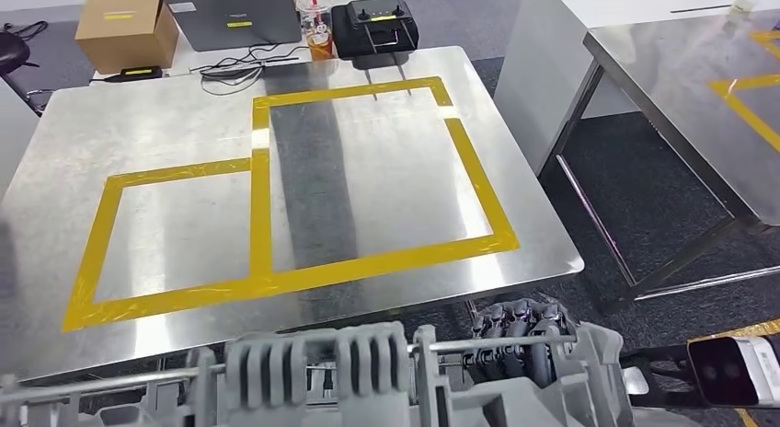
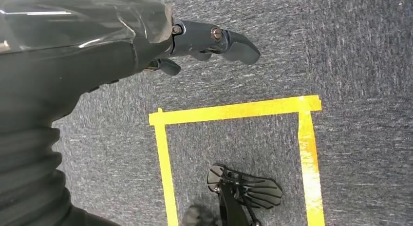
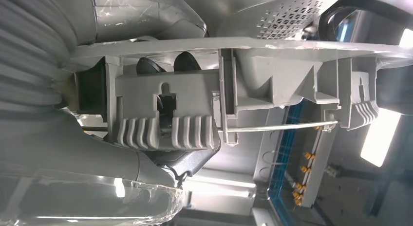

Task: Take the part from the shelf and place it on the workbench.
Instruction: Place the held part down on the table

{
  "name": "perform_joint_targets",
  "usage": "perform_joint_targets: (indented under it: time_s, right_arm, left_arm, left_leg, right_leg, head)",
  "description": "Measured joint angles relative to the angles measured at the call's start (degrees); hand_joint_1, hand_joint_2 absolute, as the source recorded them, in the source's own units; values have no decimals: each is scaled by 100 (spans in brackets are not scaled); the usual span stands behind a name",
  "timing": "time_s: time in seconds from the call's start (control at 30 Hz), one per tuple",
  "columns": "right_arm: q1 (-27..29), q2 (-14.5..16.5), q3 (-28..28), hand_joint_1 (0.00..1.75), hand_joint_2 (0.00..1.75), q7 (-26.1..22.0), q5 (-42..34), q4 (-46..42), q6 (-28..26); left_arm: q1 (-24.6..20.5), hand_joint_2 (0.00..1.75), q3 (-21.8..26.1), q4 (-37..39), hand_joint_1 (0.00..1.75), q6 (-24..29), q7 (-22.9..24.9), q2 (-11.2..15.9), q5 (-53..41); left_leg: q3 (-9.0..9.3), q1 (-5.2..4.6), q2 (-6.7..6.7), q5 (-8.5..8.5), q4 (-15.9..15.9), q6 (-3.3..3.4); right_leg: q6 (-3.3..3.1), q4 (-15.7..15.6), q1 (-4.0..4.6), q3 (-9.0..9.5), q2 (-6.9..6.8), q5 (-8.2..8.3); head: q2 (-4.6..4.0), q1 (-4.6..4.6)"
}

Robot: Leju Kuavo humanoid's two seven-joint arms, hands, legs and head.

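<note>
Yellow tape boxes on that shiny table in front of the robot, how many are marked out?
2 on the workbench: a smaller box on the left, and a larger box adjoining it on the right, reaching further back. The grey part hides none of them.

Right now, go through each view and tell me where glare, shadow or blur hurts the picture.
Head view: the workbench shines with soft glare, a dark reflected band runs down its middle, and the part at the bottom edge is blurred, mostly at its left. Left wrist view: even light on the carpet, with glare streaks on the plastic cover behind the left hand. Right wrist view: bright blown-out patches behind the part; the background is soft.
</note>
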Motion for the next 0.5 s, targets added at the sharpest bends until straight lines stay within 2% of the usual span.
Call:
perform_joint_targets:
  time_s: [0.03,0.07,0.13,0.2,0.27,0.33,0.37,0.4,0.43,0.5]
  right_arm:
    - [-2,1,-1,175,175,0,2,-13,0]
    - [-6,3,-3,175,175,0,3,-23,0]
    - [-21,10,-3,175,175,0,5,-39,0]
    - [-40,26,-1,175,175,-1,7,-40,0]
    - [-51,43,2,175,175,-7,10,-40,-1]
    - [-54,49,5,175,175,-17,15,-39,-3]
    - [-54,50,7,175,175,-21,24,-39,-5]
    - [-53,50,9,175,175,-24,35,-39,-8]
    - [-53,50,11,175,175,-27,46,-39,-10]
    - [-55,51,14,175,175,-41,59,-39,-16]
  left_arm:
    - [0,175,0,1,0,-13,0,-2,0]
    - [4,175,0,1,0,-21,0,-2,1]
    - [27,175,0,2,0,-31,0,6,1]
    - [57,175,1,2,0,-40,0,22,1]
    - [62,175,1,1,0,-51,0,43,1]
    - [58,175,0,0,0,-66,0,56,3]
    - [59,175,0,-1,0,-73,1,59,4]
    - [61,175,0,-1,0,-78,1,59,5]
    - [63,175,0,-1,0,-81,2,60,6]
    - [61,175,0,-1,0,-84,3,70,7]
  left_leg:
    - [3,-17,-38,-5,7,-13]
    - [4,-28,-71,-9,13,-32]
    - [0,-30,-126,-12,17,-88]
    - [-46,-18,-100,-61,95,-146]
    - [-243,17,20,-326,538,-221]
    - [-590,76,110,-692,1304,-303]
    - [-728,106,131,-785,1589,-334]
    - [-773,134,149,-776,1681,-359]
    - [-700,159,172,-668,1537,-376]
    - [-281,188,281,-335,753,-389]
  right_leg:
    - [-37,-341,11,146,33,152]
    - [-88,-543,25,235,59,245]
    - [-177,-613,40,264,57,318]
    - [-228,-641,7,308,3,358]
    - [-258,-663,-30,351,-58,381]
    - [-262,-660,-30,356,-113,378]
    - [-261,-659,-32,356,-142,376]
    - [-256,-658,-35,358,-170,370]
    - [-245,-657,-39,365,-197,361]
    - [-204,-656,-46,397,-251,332]
  head:
    - [0,-1]
    - [0,-3]
    - [0,-2]
    - [0,-8]
    - [0,-34]
    - [0,-54]
    - [0,-52]
    - [0,-54]
    - [0,-55]
    - [0,-55]
